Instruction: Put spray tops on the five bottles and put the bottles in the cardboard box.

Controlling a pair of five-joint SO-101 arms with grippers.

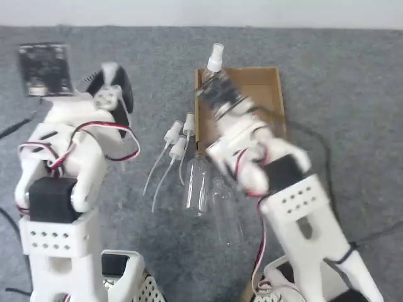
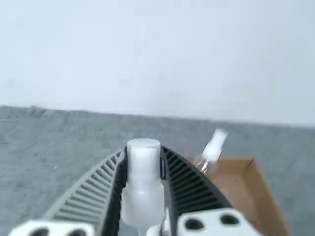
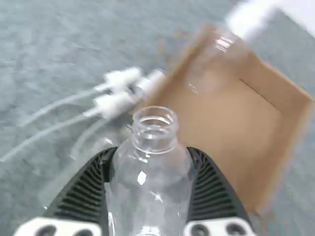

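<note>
My left gripper [image 1: 111, 77] [image 2: 142, 189] is shut on a white spray top [image 2: 142, 179], held up above the table's left side. My right gripper [image 1: 221, 100] [image 3: 151, 196] is shut on a clear bottle [image 3: 150, 162] with an open neck, at the near left edge of the cardboard box [image 1: 264, 94] [image 3: 231, 123]. A bottle with a spray top [image 1: 216, 58] [image 2: 214, 144] stands up at the box's far left corner, just beyond the held bottle. Three loose spray tops [image 1: 177, 135] [image 3: 115, 93] lie left of the box. Two uncapped bottles [image 1: 198, 179] lie on the carpet in front of it.
A grey carpet [image 1: 340, 75] covers the table. The two lying bottles sit between the arm bases, the second one [image 1: 227, 211] close to the right arm. A dark board [image 1: 43, 68] stands at the far left. Cables trail by both bases.
</note>
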